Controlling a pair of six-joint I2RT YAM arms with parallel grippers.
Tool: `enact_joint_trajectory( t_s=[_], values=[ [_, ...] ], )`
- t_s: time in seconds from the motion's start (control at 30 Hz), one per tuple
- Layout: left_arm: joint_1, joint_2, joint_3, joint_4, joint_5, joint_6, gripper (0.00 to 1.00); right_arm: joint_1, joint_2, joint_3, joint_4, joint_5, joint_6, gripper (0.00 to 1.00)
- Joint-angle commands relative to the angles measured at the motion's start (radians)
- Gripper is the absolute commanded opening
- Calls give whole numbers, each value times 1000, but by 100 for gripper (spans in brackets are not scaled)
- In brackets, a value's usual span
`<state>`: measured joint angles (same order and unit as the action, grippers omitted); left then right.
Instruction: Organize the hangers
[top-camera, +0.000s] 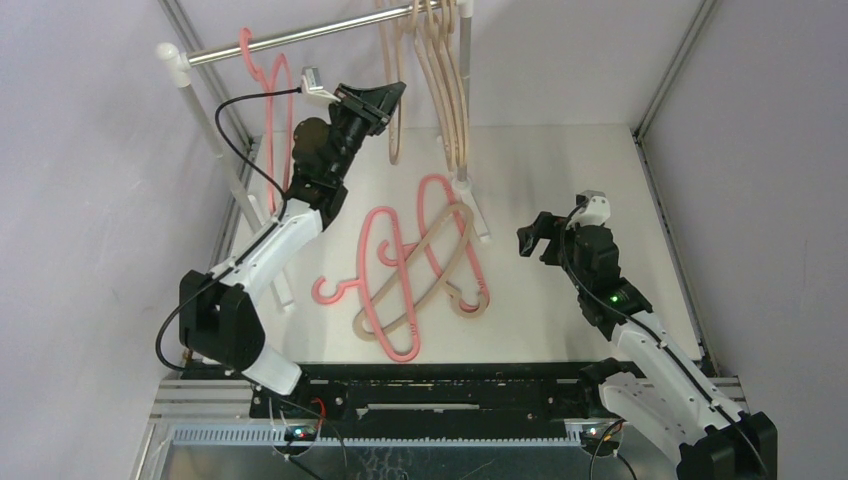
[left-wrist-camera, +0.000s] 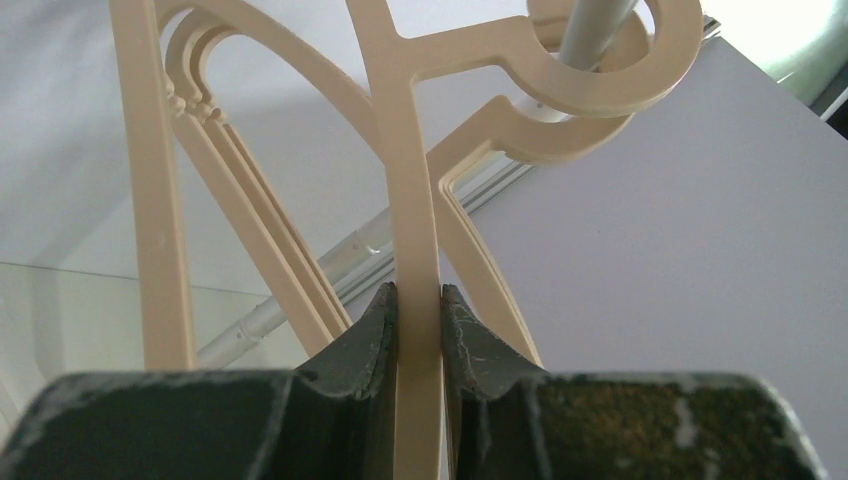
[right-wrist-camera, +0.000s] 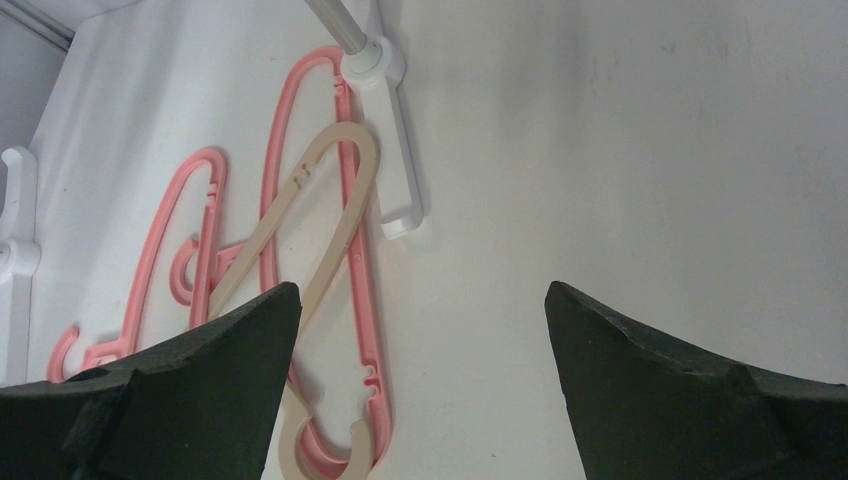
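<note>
Scuffed dark left jaws tight on flat beige hanger (left-wrist-camera: 415, 200)

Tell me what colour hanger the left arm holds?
Beige thin plastic hanger; left wrist view shows it best.

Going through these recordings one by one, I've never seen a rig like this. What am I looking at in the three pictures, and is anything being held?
Two robot arms are bolted at the near edge of a table. The overhead picture shows both: the left arm reaches up to a silver rail, the right arm hovers over the table. The other two pictures come from a camera on each wrist, looking between its jaws. The left jaws are shut on a beige hanger whose hook is around the rail. The right jaws stand open, holding nothing. On the table lies a crossed pile of pink and beige hangers. More beige hangers and one pink hanger hang on the rail.
</note>
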<state>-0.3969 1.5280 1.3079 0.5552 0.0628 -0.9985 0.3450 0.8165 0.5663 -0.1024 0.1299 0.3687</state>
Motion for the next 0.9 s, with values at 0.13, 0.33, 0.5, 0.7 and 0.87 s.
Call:
enact_joint_trajectory(
  t_s=[0.13,0.33,0.5,0.7,0.87],
  values=[
    [-28,70,121,-32,3,6,0,-18,-10,54,10,8,-13,100],
    [-75,127,199,-104,24,53,0,-25,-13,51,16,7,-11,100],
    [-80,168,258,-167,55,83,2,-31,-8,49,22,0,-10,100],
    [-80,141,226,-182,40,137,36,-37,-4,47,22,-4,-7,100],
    [-81,78,184,-193,46,207,71,-37,1,47,24,-8,-7,100]
  ],
)
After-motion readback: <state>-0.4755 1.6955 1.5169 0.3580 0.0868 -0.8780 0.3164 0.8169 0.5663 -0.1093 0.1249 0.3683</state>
